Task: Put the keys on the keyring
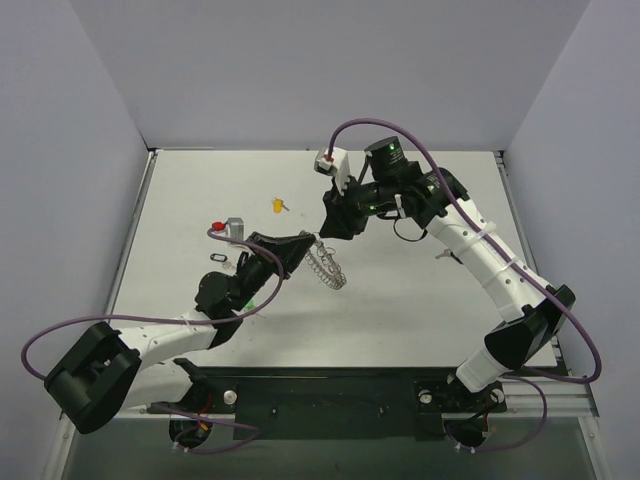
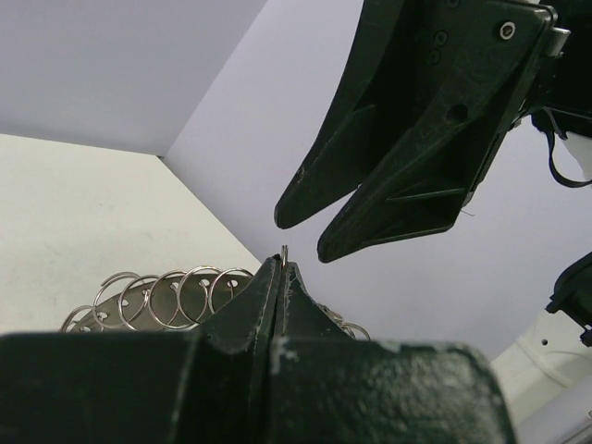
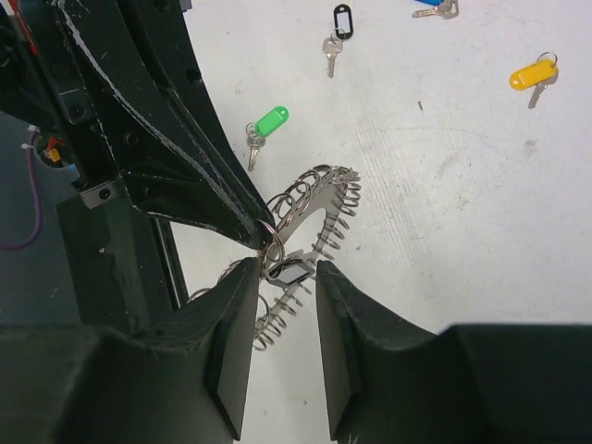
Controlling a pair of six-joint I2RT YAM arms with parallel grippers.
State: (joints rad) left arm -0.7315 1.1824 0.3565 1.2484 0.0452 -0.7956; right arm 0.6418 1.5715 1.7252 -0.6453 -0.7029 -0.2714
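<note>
Here the keyring sits near mid-table, its coiled rim pinched by the left gripper, whose fingers are clenched on 1 wire loop. Just beside it the right gripper hangs with its 2 fingers parted close to the wire loop, though contact is unclear. A green key and a yellow key lie loose on the table beyond.

Right wrist view, count: one green key, one black key, one blue key, one yellow key; four loose in total. One keyring.
</note>
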